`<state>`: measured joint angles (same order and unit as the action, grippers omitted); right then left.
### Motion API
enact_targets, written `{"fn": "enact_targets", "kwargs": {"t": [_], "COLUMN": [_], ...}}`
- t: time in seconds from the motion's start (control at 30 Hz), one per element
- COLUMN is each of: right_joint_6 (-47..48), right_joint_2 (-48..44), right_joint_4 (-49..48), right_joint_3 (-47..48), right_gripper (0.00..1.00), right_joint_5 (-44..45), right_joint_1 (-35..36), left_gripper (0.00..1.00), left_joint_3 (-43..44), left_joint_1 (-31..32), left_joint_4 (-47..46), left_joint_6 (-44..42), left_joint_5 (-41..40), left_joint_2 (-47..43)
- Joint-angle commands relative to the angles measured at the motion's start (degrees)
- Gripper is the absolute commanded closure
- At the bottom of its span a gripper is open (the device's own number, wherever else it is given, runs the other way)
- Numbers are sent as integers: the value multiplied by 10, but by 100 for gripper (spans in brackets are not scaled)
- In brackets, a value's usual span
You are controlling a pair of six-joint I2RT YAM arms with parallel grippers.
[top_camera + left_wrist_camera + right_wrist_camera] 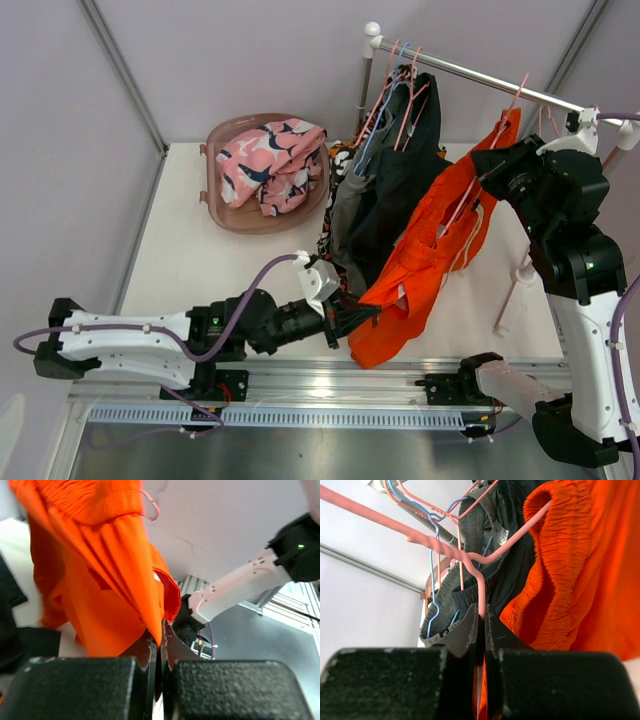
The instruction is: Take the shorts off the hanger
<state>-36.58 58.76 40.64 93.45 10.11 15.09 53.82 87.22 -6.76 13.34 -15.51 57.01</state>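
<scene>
Bright, even light; blurred close foreground

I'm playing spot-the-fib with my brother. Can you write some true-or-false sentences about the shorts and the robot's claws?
1. The pink shorts lie in the basket. True.
2. The orange shorts are folded flat on the table. False: they hang from a pink hanger.
3. The left claw pinches the bottom edge of the orange shorts. True.
4. The right claw is wide open. False: it is shut on the pink hanger.
5. The dark shorts hang from the rail. True.
</scene>
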Motion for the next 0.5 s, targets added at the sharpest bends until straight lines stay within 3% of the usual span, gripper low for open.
{"fn": "enact_targets", "kwargs": {"t": [0.0, 0.27, 0.47], "right_joint_6": [14, -16, -32], "right_joint_2": [-2, -10, -1], "right_joint_4": [-68, -49, 7], "right_joint_3": [12, 26, 84], "right_gripper": [100, 100, 100], "right_joint_5": [19, -15, -56], "right_joint_1": [-23, -22, -23], "left_gripper": [100, 100, 100], "left_joint_3": [-32, 31, 118], "left_joint_1": [16, 15, -18], "left_joint_4": [-16, -67, -71], "left_joint_6": [21, -52, -52], "left_joint_5": [-32, -37, -68], "left_joint_2": [-10, 113, 220]}}
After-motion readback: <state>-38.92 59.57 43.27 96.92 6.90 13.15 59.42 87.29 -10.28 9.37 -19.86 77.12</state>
